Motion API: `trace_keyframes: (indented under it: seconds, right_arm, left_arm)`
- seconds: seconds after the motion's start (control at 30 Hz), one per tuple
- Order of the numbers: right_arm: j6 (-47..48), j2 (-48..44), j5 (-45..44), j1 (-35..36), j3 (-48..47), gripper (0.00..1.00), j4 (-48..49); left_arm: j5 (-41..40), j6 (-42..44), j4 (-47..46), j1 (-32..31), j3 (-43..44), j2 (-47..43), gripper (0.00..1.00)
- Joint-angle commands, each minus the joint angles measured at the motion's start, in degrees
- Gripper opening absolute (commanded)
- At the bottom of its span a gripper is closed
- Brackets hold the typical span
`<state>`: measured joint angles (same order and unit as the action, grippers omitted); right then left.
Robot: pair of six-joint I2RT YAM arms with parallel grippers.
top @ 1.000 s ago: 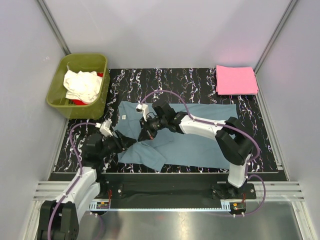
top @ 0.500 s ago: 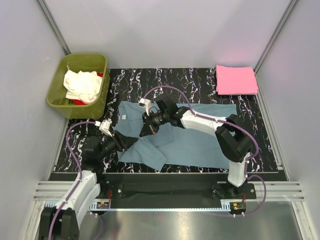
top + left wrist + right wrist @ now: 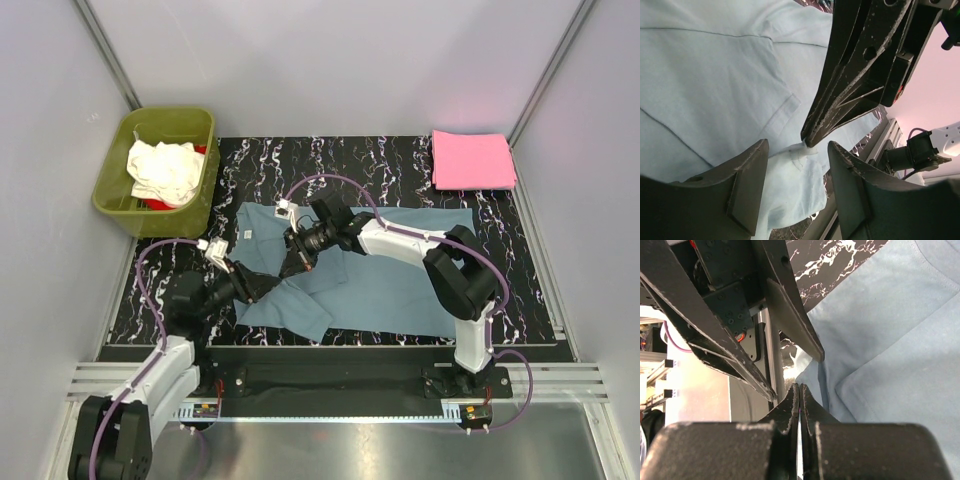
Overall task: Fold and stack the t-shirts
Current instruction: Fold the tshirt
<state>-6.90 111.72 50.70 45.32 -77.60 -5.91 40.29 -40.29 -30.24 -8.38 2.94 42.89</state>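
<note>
left claw (image 3: 796, 150) spread, flanking right claw (image 3: 799, 388) | it seemingly pinches blue-grey shirt (image 3: 400, 285) | tub (image 3: 170, 113) left

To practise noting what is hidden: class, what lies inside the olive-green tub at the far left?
A crumpled cream-white t-shirt fills the tub; red cloth peeks out at its edges. Anything deeper is covered.

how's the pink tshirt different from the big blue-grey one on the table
The bright pink cloth t-shirt is folded into a neat square; the large dusty blue-grey cloth t-shirt lies spread out, only partly folded. The pink one sits untouched at the far right corner; the blue-grey one fills the middle, pinched by the right gripper. Both are plain cloth on the black marbled table.
</note>
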Motion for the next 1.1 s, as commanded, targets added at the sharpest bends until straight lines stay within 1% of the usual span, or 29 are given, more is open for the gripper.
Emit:
trace_keyframes:
  seconds: [0.0, 0.13, 0.2, 0.43, 0.5, 0.57, 0.67, 0.77, 0.8, 0.87, 0.9, 0.93, 0.97, 1.03, 1.07]
  right_arm:
    - [0.0, -0.8, 1.8, -0.3, -2.0, 0.00, 0.7]
    - [-0.3, -0.9, 1.3, -0.3, -1.9, 0.00, 0.9]
    - [-0.3, -0.7, 1.2, -0.3, -1.9, 0.00, 0.9]
    - [-0.2, -0.2, 2.8, -0.3, -2.2, 0.00, 0.9]
    - [0.0, -0.4, 3.7, -0.3, -2.0, 0.00, 0.6]
    - [0.2, -0.7, 4.1, -0.3, -1.9, 0.00, 0.6]
    - [0.5, -0.7, 5.0, -0.3, -2.2, 0.00, 0.1]
    - [0.6, -0.7, 4.8, -0.3, -2.4, 0.00, -0.2]
    - [0.5, -0.6, 5.1, -0.3, -2.4, 0.00, -0.2]
    - [0.4, -0.5, 5.3, -0.3, -2.6, 0.00, -0.2]
    - [0.5, -0.5, 5.1, -0.3, -2.6, 0.00, -0.3]
    - [0.2, -0.4, 4.8, -0.3, -2.6, 0.00, -0.4]
    - [-0.1, -0.5, 4.1, -0.2, -2.7, 0.00, -0.4]
    - [-2.9, -0.5, 1.5, -0.3, -3.3, 0.01, -0.2]
    - [-4.2, -0.7, -0.7, -0.3, -3.5, 0.11, -0.4]
  left_arm:
    - [0.4, 1.8, -3.0, -0.7, -2.2, 1.1, 0.55]
    - [1.1, 2.0, -4.3, -1.5, -1.4, 4.6, 0.50]
    - [0.8, 2.2, -4.7, -2.2, -1.6, 4.7, 0.50]
    - [-2.1, 3.3, -2.6, -3.7, -1.0, 3.6, 0.52]
    - [-2.7, 3.3, -2.5, -3.8, -1.0, 3.4, 0.59]
    - [-3.5, 3.5, -2.0, -3.9, -1.0, 3.0, 0.61]
    - [-4.2, 3.6, -1.8, -3.9, -0.8, 2.8, 0.61]
    - [-3.6, 3.8, -1.8, -4.1, -0.7, 2.8, 0.57]
    - [-3.6, 3.8, -1.9, -4.2, -0.7, 2.8, 0.51]
    - [-3.6, 4.0, -1.8, -4.2, -0.6, 2.8, 0.32]
    - [-3.6, 4.1, -1.5, -4.3, -0.1, 2.8, 0.14]
    - [-3.8, 4.3, -0.5, -4.3, 0.2, 3.2, 0.05]
    - [-3.9, 4.3, 0.3, -4.3, 0.7, 3.5, 0.00]
    - [-5.3, 3.1, 2.3, -4.3, 2.5, 3.9, 0.00]
    - [-6.4, 2.3, 3.2, -4.3, 3.2, 4.0, 0.00]
